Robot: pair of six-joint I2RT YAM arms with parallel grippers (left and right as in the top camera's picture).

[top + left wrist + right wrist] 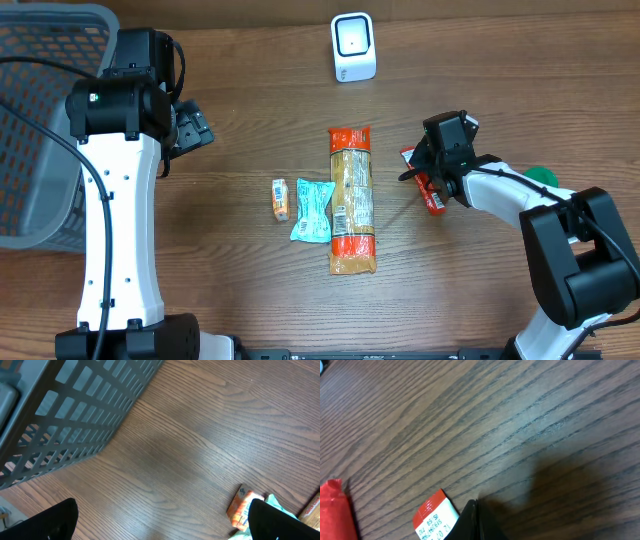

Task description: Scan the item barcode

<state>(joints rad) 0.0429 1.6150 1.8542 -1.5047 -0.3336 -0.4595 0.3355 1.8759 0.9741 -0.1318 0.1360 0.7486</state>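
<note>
Right gripper (422,177), jaws together, meets the red packet (433,198) right of the bench's centre. Left gripper (200,128) (beside the grey basket (40,120)) has its jaws wide apart.

1 scanner (353,47), 1 basket (40,110), 1 long packet (352,200), 1 teal pouch (312,212), 1 small orange pack (281,198), 1 red packet (435,203).

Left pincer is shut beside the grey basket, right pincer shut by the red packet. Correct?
No: the left pincer is open, fingers spread wide in the left wrist view. It is beside the grey basket; the right pincer is shut by the red packet.
</note>
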